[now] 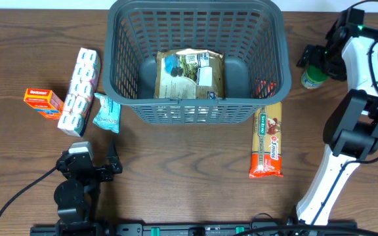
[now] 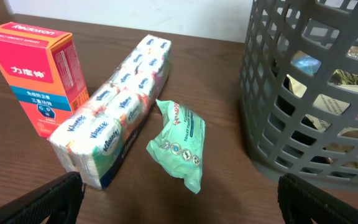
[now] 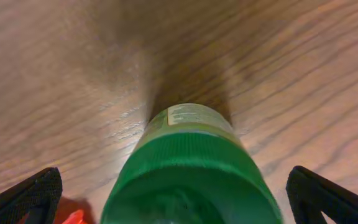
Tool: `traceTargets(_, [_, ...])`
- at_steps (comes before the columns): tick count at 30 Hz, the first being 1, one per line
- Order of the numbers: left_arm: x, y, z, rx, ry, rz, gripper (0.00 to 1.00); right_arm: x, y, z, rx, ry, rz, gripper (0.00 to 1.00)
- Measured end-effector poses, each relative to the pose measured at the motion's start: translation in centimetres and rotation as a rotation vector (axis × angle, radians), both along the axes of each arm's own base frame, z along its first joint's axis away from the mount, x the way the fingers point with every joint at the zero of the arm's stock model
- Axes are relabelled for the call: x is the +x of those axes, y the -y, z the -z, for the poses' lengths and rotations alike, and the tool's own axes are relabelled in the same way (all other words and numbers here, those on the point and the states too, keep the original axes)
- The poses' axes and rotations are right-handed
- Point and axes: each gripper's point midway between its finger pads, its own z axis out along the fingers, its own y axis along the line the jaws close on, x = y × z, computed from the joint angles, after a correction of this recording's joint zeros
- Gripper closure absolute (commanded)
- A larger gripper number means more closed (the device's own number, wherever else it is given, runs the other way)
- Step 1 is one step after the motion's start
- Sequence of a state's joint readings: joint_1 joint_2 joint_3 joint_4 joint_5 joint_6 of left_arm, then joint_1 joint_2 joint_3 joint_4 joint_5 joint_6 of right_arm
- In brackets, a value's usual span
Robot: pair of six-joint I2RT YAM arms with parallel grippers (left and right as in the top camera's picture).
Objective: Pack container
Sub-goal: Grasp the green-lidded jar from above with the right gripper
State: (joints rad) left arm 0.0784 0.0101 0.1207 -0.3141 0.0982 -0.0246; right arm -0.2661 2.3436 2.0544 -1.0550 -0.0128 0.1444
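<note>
Fingers of the right gripper stand wide apart on either side of a green-capped bottle, not closed on it. The left gripper is likewise spread and holds nothing. The container sits at the far middle of the table, with a printed pouch lying inside. A long snack pack lies off its near right corner. To its left are a green wipes packet, a tissue pack and an orange box.
</note>
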Motion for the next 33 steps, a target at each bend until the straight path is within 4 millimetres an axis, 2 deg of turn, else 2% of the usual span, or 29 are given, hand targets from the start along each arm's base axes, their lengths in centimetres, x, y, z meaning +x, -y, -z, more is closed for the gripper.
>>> traceTargets(3, [0.0,0.0,0.0,0.000,0.000,0.000,0.02,-0.2,-0.1,1.3,0.011,-0.026,-0.001,0.06])
traceTargets(6, [0.0,0.0,0.0,0.000,0.000,0.000,0.02,-0.3,-0.2,2.2,0.017,-0.041,-0.010,0.24])
traceTargets(10, [0.0,0.0,0.0,0.000,0.000,0.000,0.02,-0.3,-0.2,2.3,0.020,-0.043,-0.013,0.30])
traceTargets(14, [0.0,0.0,0.0,0.000,0.000,0.000,0.02,-0.2,-0.2,2.3,0.018,-0.038,-0.017,0.43])
traceTargets(26, [0.0,0.0,0.0,0.000,0.000,0.000,0.02,-0.1,-0.2,2.2,0.017,-0.036,-0.017,0.63])
traceTargets(33, [0.0,0.0,0.0,0.000,0.000,0.000,0.01,0.6,-2.0,1.8,0.121,0.002,-0.040,0.67])
